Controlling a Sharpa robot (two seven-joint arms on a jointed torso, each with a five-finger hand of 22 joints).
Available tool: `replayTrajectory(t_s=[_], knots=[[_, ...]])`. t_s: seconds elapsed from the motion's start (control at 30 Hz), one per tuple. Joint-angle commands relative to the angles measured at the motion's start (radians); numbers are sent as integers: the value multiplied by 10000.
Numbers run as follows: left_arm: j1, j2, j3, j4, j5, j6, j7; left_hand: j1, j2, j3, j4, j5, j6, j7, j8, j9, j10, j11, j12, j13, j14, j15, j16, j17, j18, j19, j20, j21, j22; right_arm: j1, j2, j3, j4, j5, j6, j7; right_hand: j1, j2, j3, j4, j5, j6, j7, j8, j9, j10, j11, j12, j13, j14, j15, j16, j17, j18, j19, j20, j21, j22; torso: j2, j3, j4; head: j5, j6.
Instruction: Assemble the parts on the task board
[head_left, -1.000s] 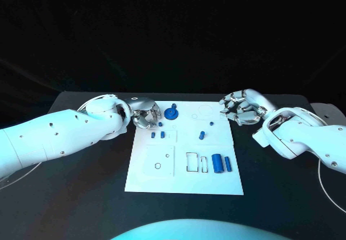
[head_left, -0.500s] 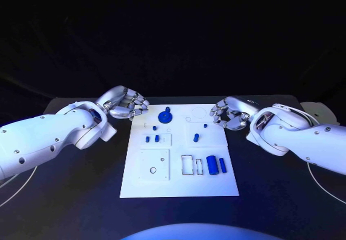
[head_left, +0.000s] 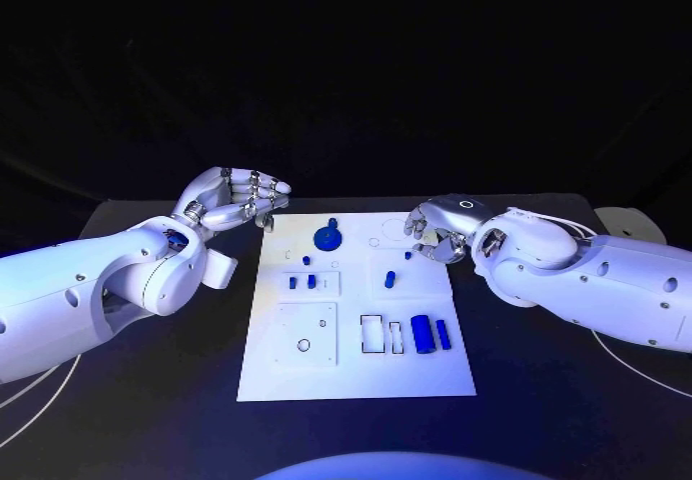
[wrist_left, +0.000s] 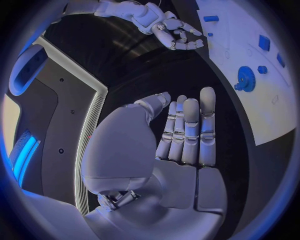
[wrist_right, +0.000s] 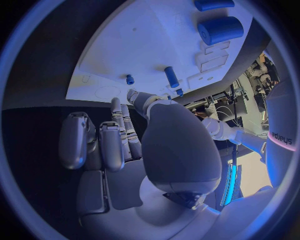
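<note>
Both hands hold nothing: left hand (head_left: 234, 198) fingers curled beside the board's (head_left: 356, 370) far corner, right hand (head_left: 437, 229) loosely spread at its opposite edge.

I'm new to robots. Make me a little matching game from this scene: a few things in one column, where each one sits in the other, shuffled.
Things:
1. blue gear
2. large blue cylinder
3. left hand
4. right hand

Places:
A. over the task board's far right edge
B. on the board's near right part
C. off the board, beyond its far left corner
D. on the board's far part, left of middle

Pairs: 1-D, 2-B, 3-C, 4-A
</note>
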Motion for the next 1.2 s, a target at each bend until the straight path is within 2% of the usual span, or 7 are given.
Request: replayTrajectory(t_s=[0.03, 0.23, 0.33, 0.43, 0.5, 0.73, 1.2], knots=[[-3, -10, 0, 144, 1297, -91, 883, -33, 97, -34, -24, 22, 69, -27, 39, 15, 36, 0, 84, 34, -20, -83, -38, -13, 67, 19, -71, -53, -21, -4, 154, 1, -81, -932, 330, -373, -76, -48, 39, -2, -59, 59, -27, -39, -9, -73, -26, -70, -11, 582, 44, 90, 293, -78, 64, -28, 28, 455, 7, -2, -17, 18, 4], [-7, 6, -6, 235, 1701, -382, 981, 73, 161, 50, -115, 43, 13, -12, 47, 29, -101, 0, 199, 90, -13, -97, -52, -32, 65, 63, -98, -93, -50, -43, 333, -13, -201, -1046, 593, -413, -87, -10, 95, -37, -58, 148, -164, -21, 1, -17, -134, -104, -63, 610, -10, 166, 347, -83, 61, -75, 98, 524, -4, -37, 6, -42, -13], [-7, 1, -7, 243, 1842, -442, 995, 79, 158, 52, -124, 42, 4, -8, 46, 30, -120, 4, 205, 93, -14, -95, -55, -34, 64, 67, -98, -96, -52, -68, 368, -23, -251, -1070, 712, -422, -94, -4, 105, -44, -59, 176, -195, -13, 5, 2, -161, -111, -75, 615, -31, 182, 359, -86, 63, -90, 119, 543, 3, -10, -27, -33, -31], [-7, 1, -7, 232, 1918, -468, 940, 88, 157, 58, -137, 41, -7, -2, 45, 31, -142, 9, 217, 98, -16, -92, -58, -37, 62, 71, -99, -100, -55, -99, 377, -30, -252, -1076, 853, -422, -103, -12, 102, -46, -62, 180, -198, -14, 5, 6, -164, -116, -80, 616, -37, 189, 364, -86, 62, -96, 121, 547, 2, -2, -15, -50, -40], [-6, 4, -7, 207, 1940, -484, 911, 129, 163, 79, -177, 41, -33, 15, 41, 32, -177, 17, 249, 112, -19, -88, -63, -43, 61, 83, -101, -106, -59, -130, 383, -32, -248, -1077, 900, -423, -108, -14, 101, -45, -63, 182, -197, -14, 5, 8, -164, -117, -83, 617, -39, 189, 364, -89, 67, -98, 138, 559, 2, -9, -6, -60, -41], [-5, -5, -7, 166, 2105, -435, 895, 145, 162, 90, -203, 39, -73, 39, 28, 30, -214, 36, 280, 124, -20, -80, -68, -48, 58, 94, -99, -110, -62, -253, 472, -35, -317, -1059, 894, -388, -126, 4, 112, -43, -57, 214, -184, -6, 10, 46, -156, -116, -94, 618, -43, 195, 361, -94, 69, -107, 159, 579, 8, 7, -8, -40, -49], [-5, 30, -7, 184, 2177, -262, 693, 181, 272, 161, -255, 38, -276, 152, -42, 14, -424, 122, 417, 177, -25, -16, -68, -67, 51, 133, -68, -125, -70, -433, 738, -36, -574, -1000, 701, -371, -16, 252, 293, -287, 107, 645, -254, 183, 115, 575, -245, -29, -143, 605, -121, 230, 329, -116, 79, -152, 302, 729, 4, 9, -8, 23, -55]])
